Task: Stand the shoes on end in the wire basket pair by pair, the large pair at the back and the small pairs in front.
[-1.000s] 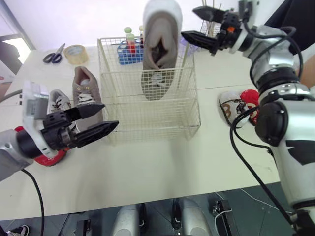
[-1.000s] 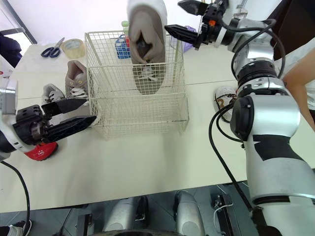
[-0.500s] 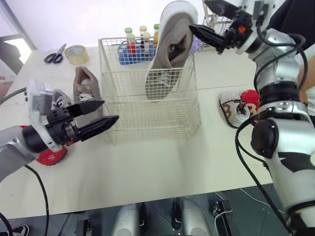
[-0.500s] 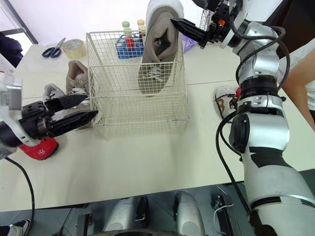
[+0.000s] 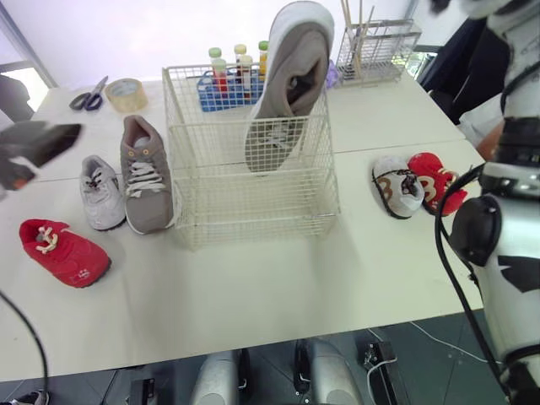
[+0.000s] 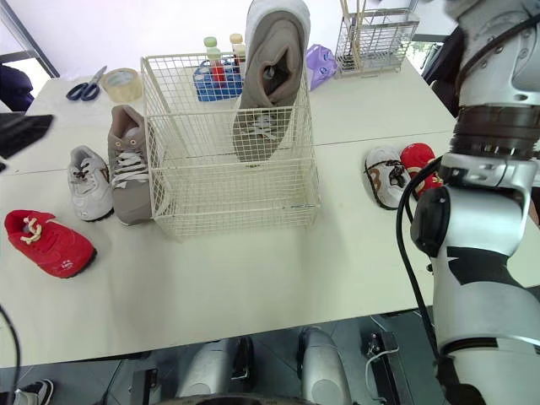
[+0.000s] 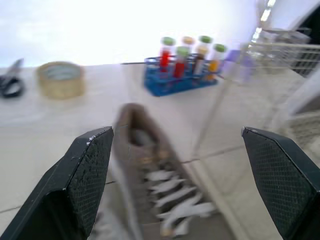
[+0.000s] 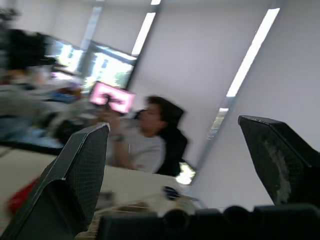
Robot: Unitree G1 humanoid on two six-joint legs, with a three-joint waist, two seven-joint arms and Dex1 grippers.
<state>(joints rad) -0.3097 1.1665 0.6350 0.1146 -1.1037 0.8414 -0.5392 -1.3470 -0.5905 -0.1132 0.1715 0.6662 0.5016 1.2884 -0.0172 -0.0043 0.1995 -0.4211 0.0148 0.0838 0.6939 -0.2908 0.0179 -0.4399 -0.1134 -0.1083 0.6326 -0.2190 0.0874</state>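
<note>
One large grey shoe (image 5: pixel 285 93) is stood on end in the wire basket (image 5: pixel 253 207), toe down at the back right. It is leaned against the rear rim, with its heel well above the wire. Its mate, the second large grey shoe (image 5: pixel 145 173), is left lying flat on the table (image 5: pixel 253 283), just beside the basket's left wall. A small white shoe (image 5: pixel 101 192) is laid close against that shoe's outer side, and a small red shoe (image 5: pixel 63 251) is set nearer the table's front edge. Well apart from the basket on its right, a white-and-brown small shoe (image 5: pixel 395 184) and another red shoe (image 5: pixel 434 179) are laid side by side.

By this count, one shoe of six is judged placed. The back pair is half done and the front of the basket is untouched. Both small pairs appear to be split across the two sides of the basket, so they are yet to be gathered.

The left gripper (image 7: pixel 175 134) is aimed at the second large grey shoe with its jaws spread wide and nothing held. The right gripper (image 8: pixel 173 124) is likewise spread and unloaded, and a seated person (image 8: pixel 150 135) is seen beyond it.
</note>
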